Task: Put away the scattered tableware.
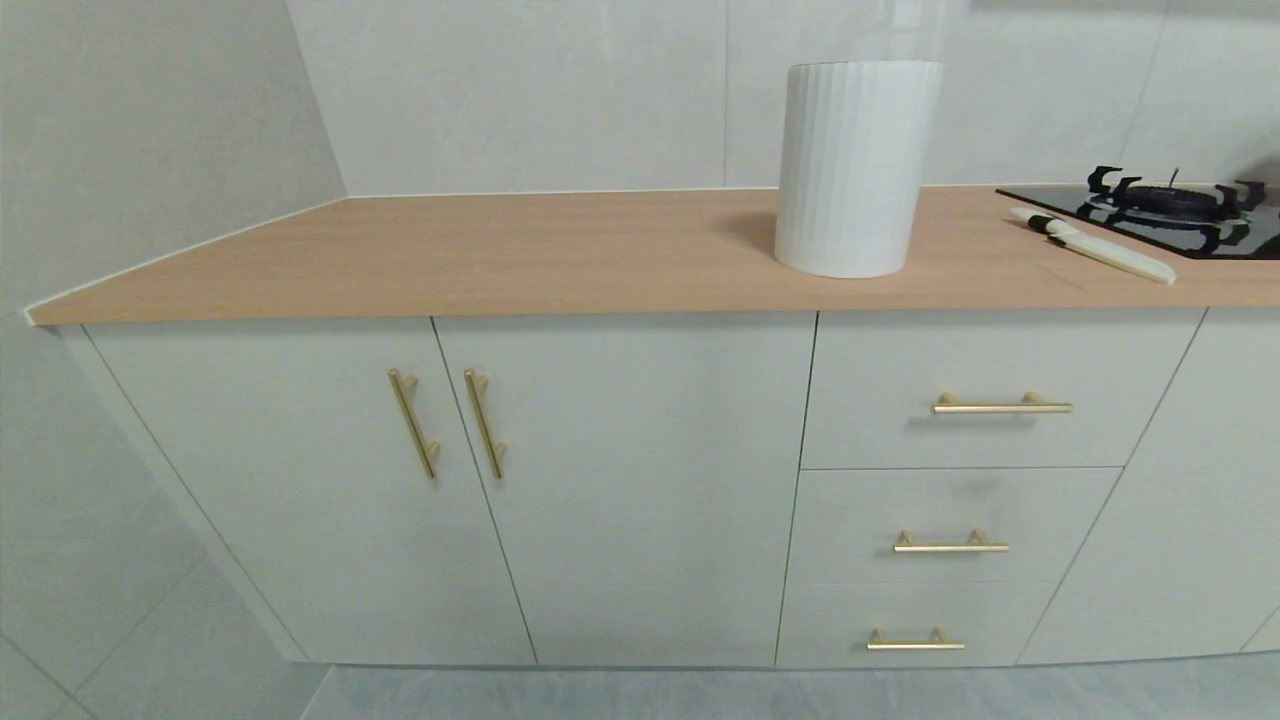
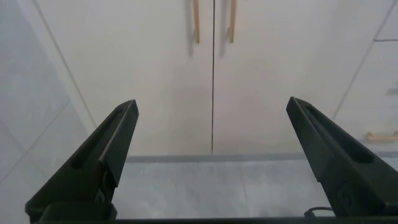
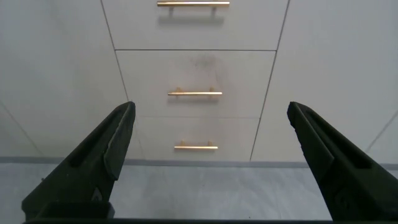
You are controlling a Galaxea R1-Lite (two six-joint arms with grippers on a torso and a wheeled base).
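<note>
A cream-handled knife [image 1: 1095,245] lies on the wooden countertop [image 1: 500,255] at the right, beside the black gas hob [image 1: 1170,212]. A tall white ribbed container [image 1: 855,165] stands upright on the counter left of the knife. My left gripper [image 2: 211,112] is open, low in front of the double cabinet doors [image 2: 213,74], nothing between its fingers. My right gripper [image 3: 210,111] is open too, facing the stack of drawers [image 3: 196,81] with gold handles.
Below the counter are two cabinet doors with gold handles [image 1: 450,420] on the left and three drawers [image 1: 960,470] on the right, all closed. A tiled wall bounds the counter's left end. Grey floor lies before the cabinets.
</note>
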